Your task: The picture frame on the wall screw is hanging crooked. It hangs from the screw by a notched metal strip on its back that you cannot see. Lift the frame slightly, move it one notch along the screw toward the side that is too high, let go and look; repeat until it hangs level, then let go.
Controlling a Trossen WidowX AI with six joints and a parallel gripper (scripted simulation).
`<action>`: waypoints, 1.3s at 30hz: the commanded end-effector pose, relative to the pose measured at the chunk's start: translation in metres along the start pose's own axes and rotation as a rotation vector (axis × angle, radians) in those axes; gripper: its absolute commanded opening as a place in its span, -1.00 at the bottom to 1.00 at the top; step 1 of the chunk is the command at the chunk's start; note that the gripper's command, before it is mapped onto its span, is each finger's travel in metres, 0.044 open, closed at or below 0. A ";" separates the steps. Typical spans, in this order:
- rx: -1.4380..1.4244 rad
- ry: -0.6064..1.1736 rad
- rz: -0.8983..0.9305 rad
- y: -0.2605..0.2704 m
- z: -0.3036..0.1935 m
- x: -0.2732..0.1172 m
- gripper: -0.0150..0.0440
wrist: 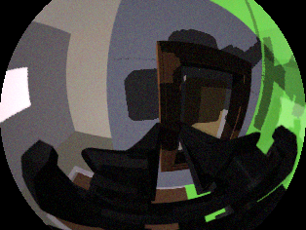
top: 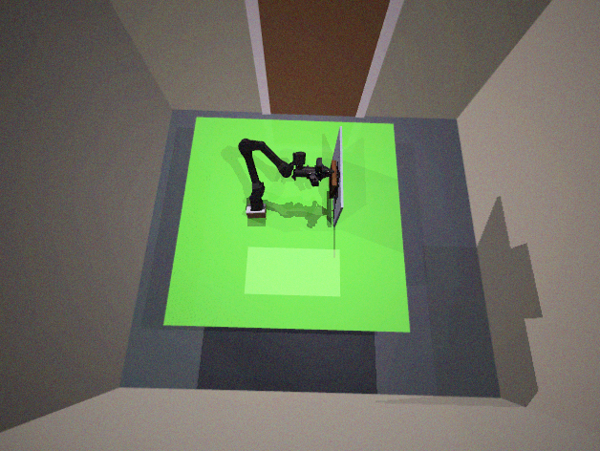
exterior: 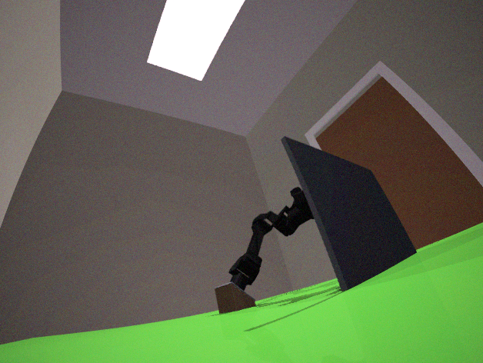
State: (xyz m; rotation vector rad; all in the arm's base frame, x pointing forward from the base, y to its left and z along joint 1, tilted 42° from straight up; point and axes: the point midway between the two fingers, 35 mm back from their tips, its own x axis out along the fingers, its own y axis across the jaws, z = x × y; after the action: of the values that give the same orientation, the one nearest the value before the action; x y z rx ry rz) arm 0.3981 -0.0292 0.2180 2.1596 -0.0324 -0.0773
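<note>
The brown picture frame [top: 332, 188] [wrist: 169, 73] is against the grey upright panel [top: 338, 209] [exterior: 351, 211] [wrist: 132, 49], on the side facing the arm. In the exterior view the panel hides it. My gripper [top: 331, 172] [wrist: 168, 126] is shut on one side bar of the frame; in the wrist view that bar runs between the two black fingertips. The rest of the frame reaches above the fingers there, around a dark, glossy middle. The screw and the notched strip are hidden. How far the frame tilts cannot be told from these views.
The arm's base block [top: 256, 212] [exterior: 234, 299] stands on the green table top [top: 208, 290] [exterior: 175, 331], to the left of the panel in the top view. The panel's face is close in front of the fingers. A brown door [top: 325, 53] [exterior: 390, 156] is in the room wall beyond.
</note>
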 end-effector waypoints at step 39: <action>0.002 0.000 0.016 0.003 0.002 0.001 -0.49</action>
State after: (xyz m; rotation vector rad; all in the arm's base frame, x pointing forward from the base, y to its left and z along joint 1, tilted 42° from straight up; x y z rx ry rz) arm 0.3988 -0.0299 0.2180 2.1594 -0.0370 -0.0711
